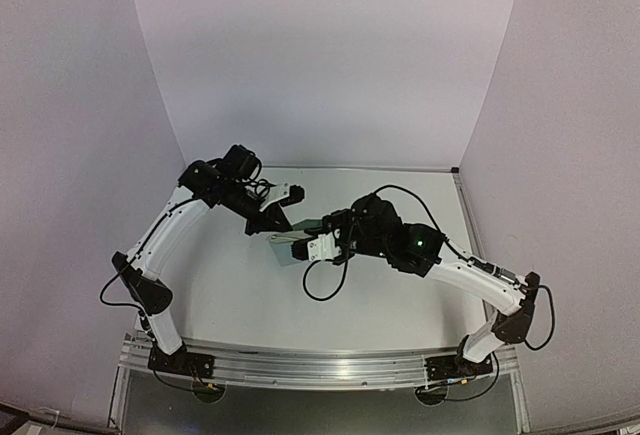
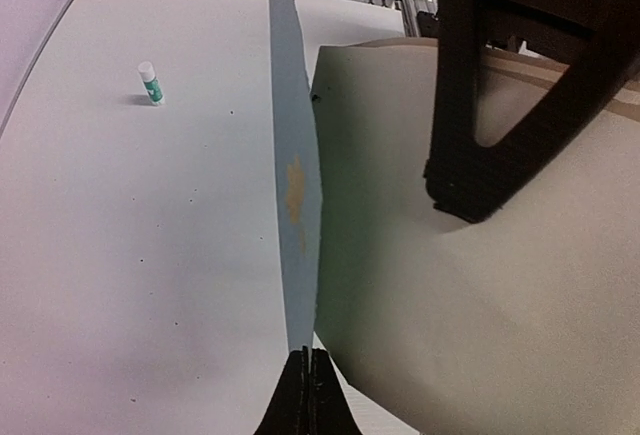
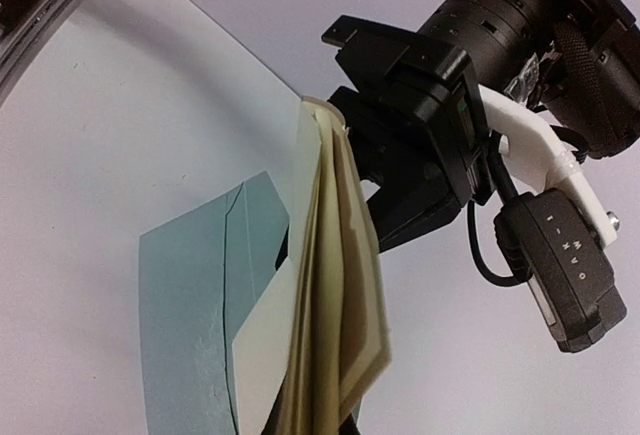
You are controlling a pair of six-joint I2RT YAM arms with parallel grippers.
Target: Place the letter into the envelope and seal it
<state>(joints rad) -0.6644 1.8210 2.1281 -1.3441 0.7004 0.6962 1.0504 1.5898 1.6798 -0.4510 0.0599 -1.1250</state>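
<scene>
In the left wrist view my left gripper (image 2: 308, 395) is shut on the edge of the teal envelope (image 2: 296, 185), whose flap stands upright and edge-on. The cream letter (image 2: 450, 295) lies just right of the flap, under a dark finger of the right gripper (image 2: 490, 115). In the right wrist view my right gripper (image 3: 312, 425) is shut on the folded letter (image 3: 340, 295), whose layers fan open. Its leading corner overlaps the envelope (image 3: 190, 315) at the opening. The left gripper (image 3: 420, 155) is right behind the letter. From above, both grippers meet at the envelope (image 1: 288, 252) mid-table.
A small green-and-white glue stick (image 2: 150, 83) stands upright on the white table (image 2: 150, 255), away from the envelope. White walls enclose the table on three sides. The metal rail (image 2: 415, 0) marks the near edge.
</scene>
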